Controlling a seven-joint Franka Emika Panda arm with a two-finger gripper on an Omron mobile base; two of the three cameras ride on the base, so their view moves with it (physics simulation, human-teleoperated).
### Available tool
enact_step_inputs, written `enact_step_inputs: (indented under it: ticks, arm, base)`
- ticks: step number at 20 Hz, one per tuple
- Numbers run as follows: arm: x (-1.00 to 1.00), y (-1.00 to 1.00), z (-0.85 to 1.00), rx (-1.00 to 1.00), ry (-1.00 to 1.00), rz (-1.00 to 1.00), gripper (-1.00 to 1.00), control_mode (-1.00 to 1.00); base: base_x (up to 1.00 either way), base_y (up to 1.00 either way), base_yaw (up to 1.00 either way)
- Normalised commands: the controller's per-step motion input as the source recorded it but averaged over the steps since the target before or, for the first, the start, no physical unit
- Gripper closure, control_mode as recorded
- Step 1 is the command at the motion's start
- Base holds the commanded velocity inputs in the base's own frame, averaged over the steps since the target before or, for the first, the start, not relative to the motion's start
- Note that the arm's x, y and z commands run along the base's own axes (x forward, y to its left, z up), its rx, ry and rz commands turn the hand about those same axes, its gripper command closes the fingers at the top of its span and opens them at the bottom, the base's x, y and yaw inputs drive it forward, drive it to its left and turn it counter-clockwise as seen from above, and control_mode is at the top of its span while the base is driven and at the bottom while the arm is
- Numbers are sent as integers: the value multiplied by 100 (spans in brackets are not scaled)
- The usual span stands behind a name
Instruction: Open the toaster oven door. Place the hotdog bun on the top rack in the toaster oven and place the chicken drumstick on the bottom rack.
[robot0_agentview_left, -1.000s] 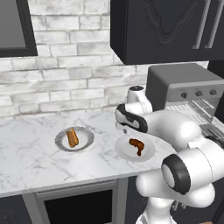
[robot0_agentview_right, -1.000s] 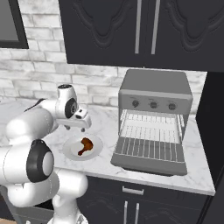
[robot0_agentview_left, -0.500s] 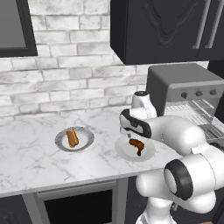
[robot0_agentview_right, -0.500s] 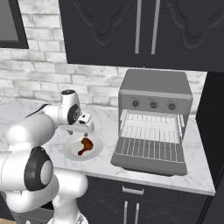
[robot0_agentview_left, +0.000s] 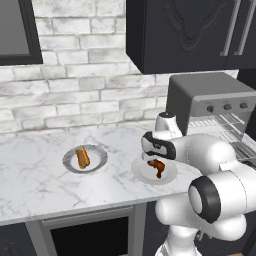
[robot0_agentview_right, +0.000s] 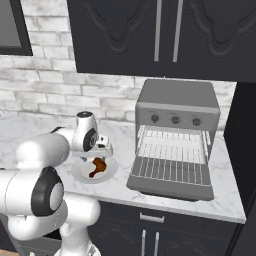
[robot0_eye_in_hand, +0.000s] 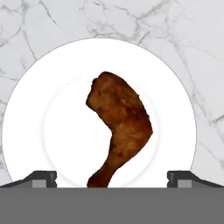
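Chicken drumstick (robot0_eye_in_hand: 120, 129), curved reddish-brown meat with 1 thick end and 1 narrow end, lay on a round white plate (robot0_eye_in_hand: 35, 118) on the white marble counter (robot0_agentview_left: 30, 170). In the hand view the thick end sat near the plate's middle and the narrow end pointed toward the bottom edge, between the 2 dark fingertips (robot0_eye_in_hand: 41, 178). Jaws were wide open, 1 tip on each side of the plate, nothing held. White arm's two-finger gripper (robot0_agentview_left: 152, 159) hung directly over the drumstick, pointing down; contact with the meat cannot be told.

Hotdog bun (robot0_agentview_left: 82, 157), small orange-tan roll with a darker strip, lay on a grey round plate (robot0_agentview_left: 97, 165) on the same counter, well apart from the white plate, to its left in the left base view.

Boxy dark grey toaster oven (robot0_agentview_right: 177, 102) with 3 small round knobs (robot0_agentview_right: 175, 120) stood on the counter against the white brick wall (robot0_agentview_left: 75, 95), to the right of the white plate. Its flat grey door (robot0_agentview_right: 170, 177) was already dropped down and lay roughly level in front of the opening. Wire racks (robot0_agentview_right: 172, 147) showed inside, bare. Black cabinets (robot0_agentview_right: 165, 35) hung above.
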Motion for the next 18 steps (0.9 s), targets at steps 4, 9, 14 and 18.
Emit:
enact_step_inputs:
  ticks: [4,9,14,18]
  arm:
    - [0,0,-23,0,0,22,-100,-100]
    - [10,0,-23,0,0,19,-100,-100]
    - [26,0,-11,0,0,12,-100,-100]
    - [28,0,-3,0,0,8,-100,-100]
  base:
    - [0,0,0]
    - [0,0,0]
    - [0,0,0]
    - [0,0,0]
